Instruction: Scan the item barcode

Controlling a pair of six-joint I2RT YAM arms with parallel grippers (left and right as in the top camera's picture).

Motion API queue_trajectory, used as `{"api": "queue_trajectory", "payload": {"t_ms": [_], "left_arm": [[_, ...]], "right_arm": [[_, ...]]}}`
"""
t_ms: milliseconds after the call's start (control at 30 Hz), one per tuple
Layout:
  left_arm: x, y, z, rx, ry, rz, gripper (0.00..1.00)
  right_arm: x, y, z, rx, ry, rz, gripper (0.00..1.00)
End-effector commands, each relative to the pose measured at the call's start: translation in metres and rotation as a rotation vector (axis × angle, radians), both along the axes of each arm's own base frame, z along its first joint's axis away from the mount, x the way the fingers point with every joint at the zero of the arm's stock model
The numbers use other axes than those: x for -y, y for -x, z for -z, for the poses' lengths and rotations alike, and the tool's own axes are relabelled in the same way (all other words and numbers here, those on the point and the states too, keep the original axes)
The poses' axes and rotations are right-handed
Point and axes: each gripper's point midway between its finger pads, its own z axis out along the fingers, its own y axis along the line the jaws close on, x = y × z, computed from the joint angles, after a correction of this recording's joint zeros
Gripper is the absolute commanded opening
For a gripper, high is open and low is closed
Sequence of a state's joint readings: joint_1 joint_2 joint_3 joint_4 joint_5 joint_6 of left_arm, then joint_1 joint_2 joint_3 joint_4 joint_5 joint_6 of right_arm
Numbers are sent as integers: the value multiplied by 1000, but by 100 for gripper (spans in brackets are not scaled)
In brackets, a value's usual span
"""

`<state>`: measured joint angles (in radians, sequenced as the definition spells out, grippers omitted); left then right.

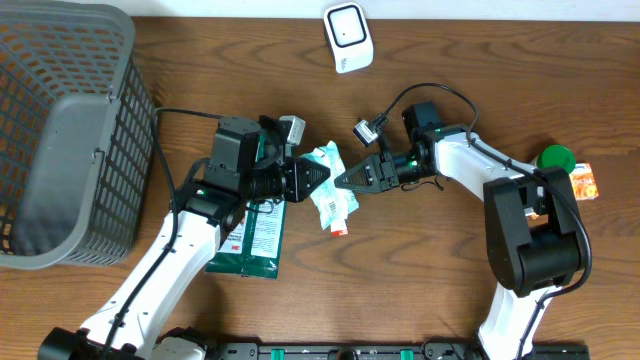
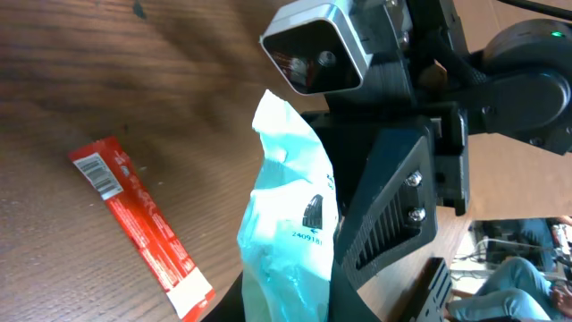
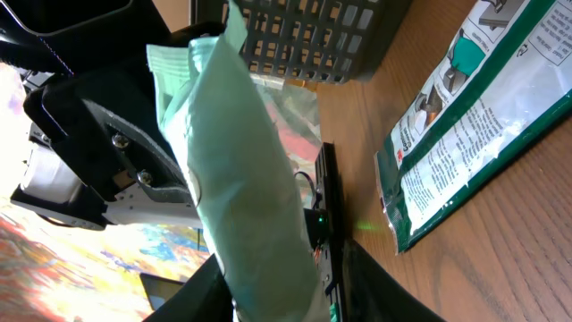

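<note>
At the far left the grey basket (image 1: pixel 130 110) stands on the desk (image 1: pixel 420 280), away from the work. Beside it a green and white bag (image 1: pixel 258 240) lies flat under my left arm; I judge that it is put aside there for its own turn. My left claw (image 1: pixel 312 181) is pinched almost closed on the pale green pouch (image 1: pixel 328 190), the item for scanning. It holds the pouch lifted above the middle of the desk, so that the printed faces are free to be turned. Under the pouch a red stick packet (image 2: pixel 143 228) lies on the wood with its barcode up.

From the other side my right claw (image 1: pixel 345 180) has its fingers around the same pouch; whether they press it I cannot tell. I think the two claws meet here to pass or turn the pouch, because one grip alone hides part of the print. The white scanner (image 1: pixel 347 37) stands at the far edge, well apart from the pouch. So I judge the pouch must be carried there, barcode toward the scanner.
</note>
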<state>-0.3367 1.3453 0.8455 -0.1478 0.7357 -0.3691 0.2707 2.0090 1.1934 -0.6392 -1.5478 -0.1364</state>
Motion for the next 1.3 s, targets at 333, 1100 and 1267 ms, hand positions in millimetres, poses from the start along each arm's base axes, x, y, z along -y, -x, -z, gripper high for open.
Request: {"api": "queue_trajectory", "payload": {"t_ms": [333,1100,1267], "left_arm": [[-9,-12,3,37,-64,-56,57],[-41,22,67,-170,-279,-134,66],[-40,21,67,-166,-278,-135,66]], "right_arm": [[1,0,-1,56,-9,1,1],[16,-21,31,150,165,68,1],[16,-21,30,131,166,70,1]]}}
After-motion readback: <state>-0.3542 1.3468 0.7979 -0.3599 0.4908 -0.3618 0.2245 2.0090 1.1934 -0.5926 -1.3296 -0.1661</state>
